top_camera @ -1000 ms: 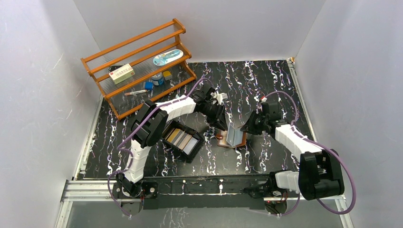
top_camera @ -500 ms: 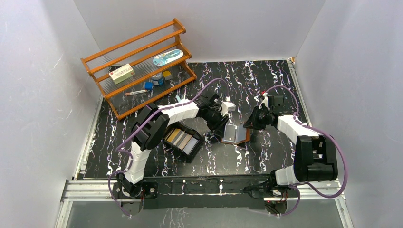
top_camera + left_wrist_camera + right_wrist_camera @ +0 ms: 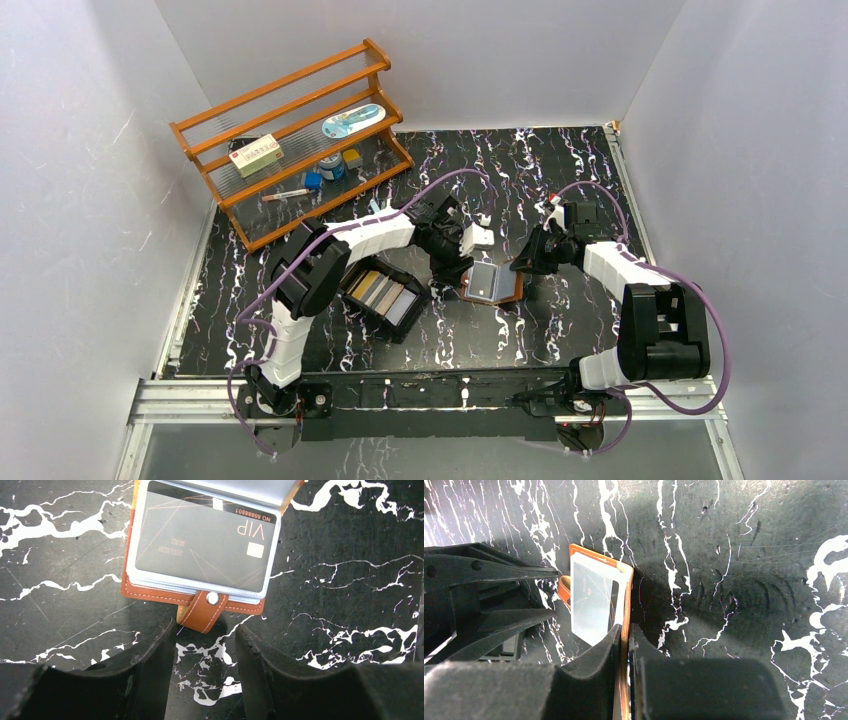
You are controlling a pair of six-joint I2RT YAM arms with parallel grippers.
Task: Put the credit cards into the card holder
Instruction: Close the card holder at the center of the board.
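The brown leather card holder (image 3: pixel 488 283) lies open on the black marbled table, a grey VIP card (image 3: pixel 205 535) in its top clear sleeve. Its strap with a pale snap stud (image 3: pixel 212 598) points at my left gripper (image 3: pixel 205 645), which is open and empty just short of the strap; in the top view this gripper (image 3: pixel 457 270) is at the holder's left edge. My right gripper (image 3: pixel 626 635) is shut on the holder's orange cover edge (image 3: pixel 625 605) at its right side (image 3: pixel 522 266). More credit cards (image 3: pixel 383 293) lie in the black tray.
The shallow black tray (image 3: pixel 362 304) sits left of the holder, under the left arm. A wooden rack (image 3: pixel 295 130) with small items stands at the back left. Grey walls close in the table on three sides.
The sleeve page with the grey card, upright a second ago, now lies flat in the holder. My left gripper has drawn back left off it. The right gripper keeps its hold on the cover.
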